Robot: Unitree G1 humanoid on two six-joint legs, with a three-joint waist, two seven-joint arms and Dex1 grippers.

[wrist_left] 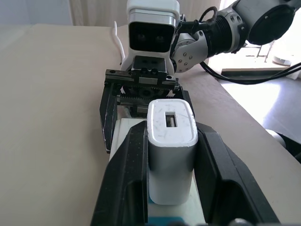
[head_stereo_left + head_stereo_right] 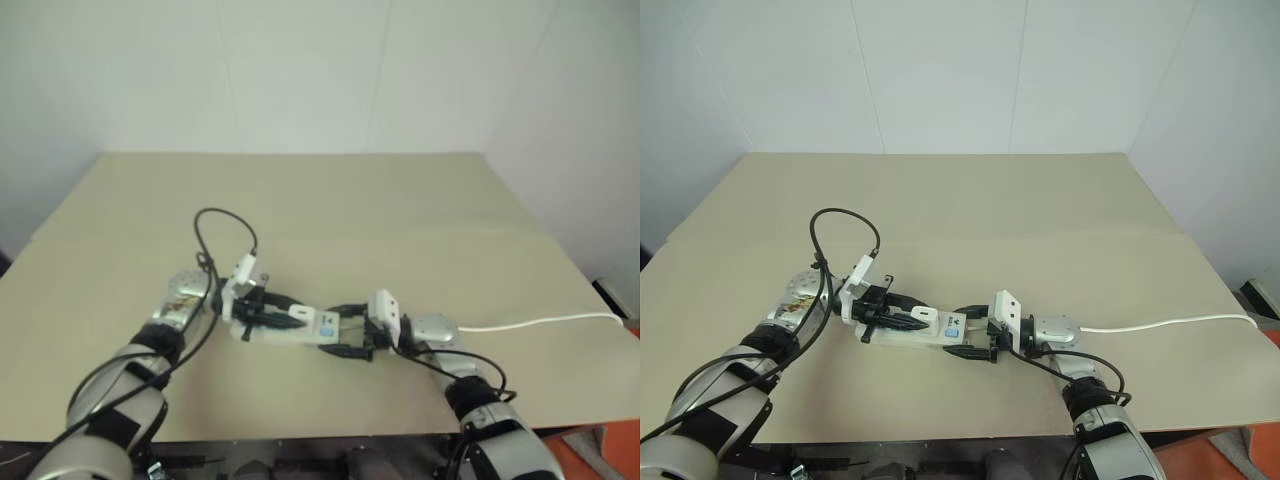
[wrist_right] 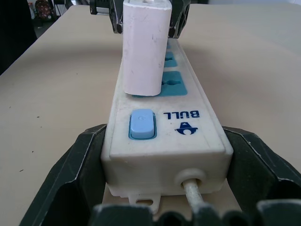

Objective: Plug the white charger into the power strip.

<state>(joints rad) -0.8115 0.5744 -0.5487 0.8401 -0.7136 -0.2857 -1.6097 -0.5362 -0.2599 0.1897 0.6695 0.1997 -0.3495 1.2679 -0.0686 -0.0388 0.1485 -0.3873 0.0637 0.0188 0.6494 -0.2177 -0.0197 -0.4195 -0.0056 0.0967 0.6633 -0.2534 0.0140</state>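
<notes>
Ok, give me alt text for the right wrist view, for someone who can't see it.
A white charger stands upright on the power strip, over a blue socket just past the strip's blue switch. The right claw grips the strip's cord end on both sides, and the left claw clamps the charger from behind.

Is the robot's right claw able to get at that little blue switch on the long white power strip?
Probably not as things stand. The right gripper has its two black fingers around the cord end of the long white power strip, so the small blue switch lies between them, out of fingertip reach.
</notes>
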